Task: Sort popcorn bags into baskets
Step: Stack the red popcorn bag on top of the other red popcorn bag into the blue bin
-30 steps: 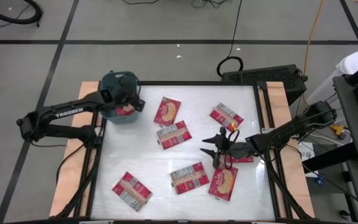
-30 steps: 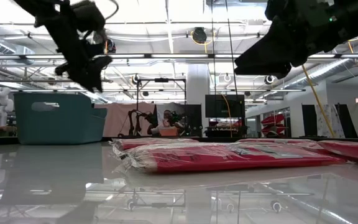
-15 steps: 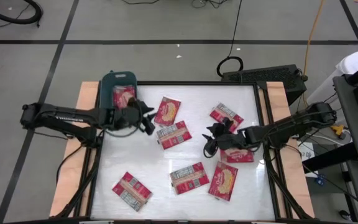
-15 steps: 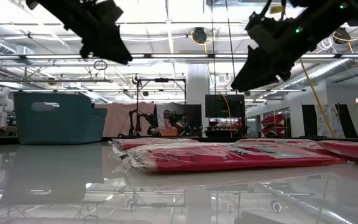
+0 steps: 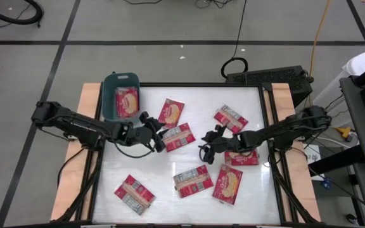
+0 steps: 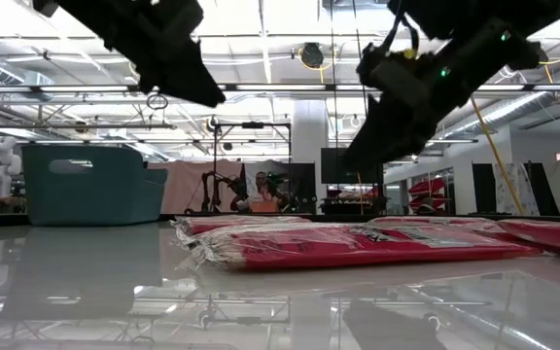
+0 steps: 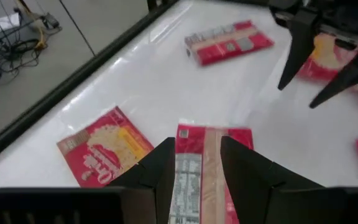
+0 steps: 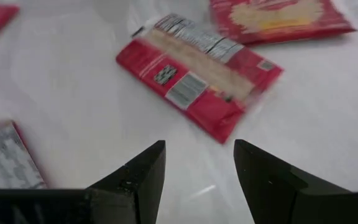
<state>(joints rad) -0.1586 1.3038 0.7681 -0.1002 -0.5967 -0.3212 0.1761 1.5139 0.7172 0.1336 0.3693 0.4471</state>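
**A:** Where does the left gripper [image 5: 159, 139] stand?

**B:** It hangs just beside the label-up packet [image 5: 177, 137] near the table's middle. In the left wrist view its fingers [image 7: 157, 167] are parted with nothing between them, and that packet [image 7: 205, 167] lies in line with the gap. The right gripper [image 5: 206, 149] is empty too, its fingers spread over bare table, with the same label-up packet [image 8: 199, 73] ahead of it.

**A:** And the basket?

**B:** The teal basket [image 5: 109, 88] sits at the far left corner, with one popcorn bag [image 5: 127, 102] already inside, picture side up. Seven more lie loose on the table.

**A:** What could go wrong?

**B:** The two grippers are near each other over the middle; the right one [image 7: 319, 59] shows plainly in the left wrist view. If both reach for the central packets together, they may knock arms.

**A:** Anything with the packet itself?

**B:** It is flat and glossy on a slick white table [image 5: 151, 168]. Fingers that descend too shallow will likely push it aside rather than pinch it, and it could slide against the picture-side bag [image 5: 170, 112] beside it.
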